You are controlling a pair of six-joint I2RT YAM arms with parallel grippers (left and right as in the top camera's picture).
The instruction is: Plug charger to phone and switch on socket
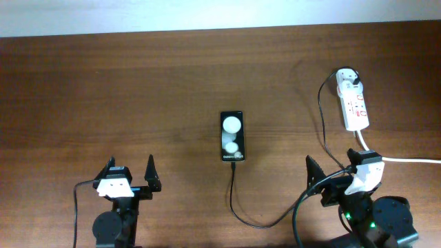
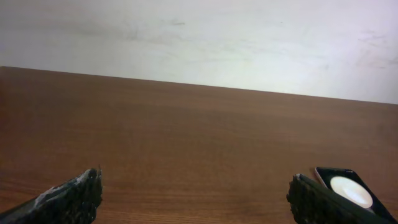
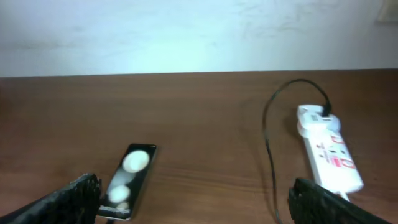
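Observation:
The black phone [image 1: 232, 136] lies face up at the table's middle, two white blobs on its glass. It also shows in the left wrist view [image 2: 345, 186] and the right wrist view [image 3: 127, 177]. The thin black charger cable [image 1: 234, 196] runs from the phone's near edge, loops right and climbs to the white plug at the far end of the socket [image 1: 356, 105]. The cable tip touches the phone's edge. The socket [image 3: 329, 152] lies at the right. My left gripper [image 1: 131, 169] [image 2: 196, 193] and right gripper [image 1: 333, 167] [image 3: 193, 193] are both open, empty, near the front edge.
A thick white cord [image 1: 413, 160] runs from the socket's near end off the right edge. The charger cable [image 3: 268, 155] passes below my right gripper's fingers. A pale wall stands beyond the table's far edge.

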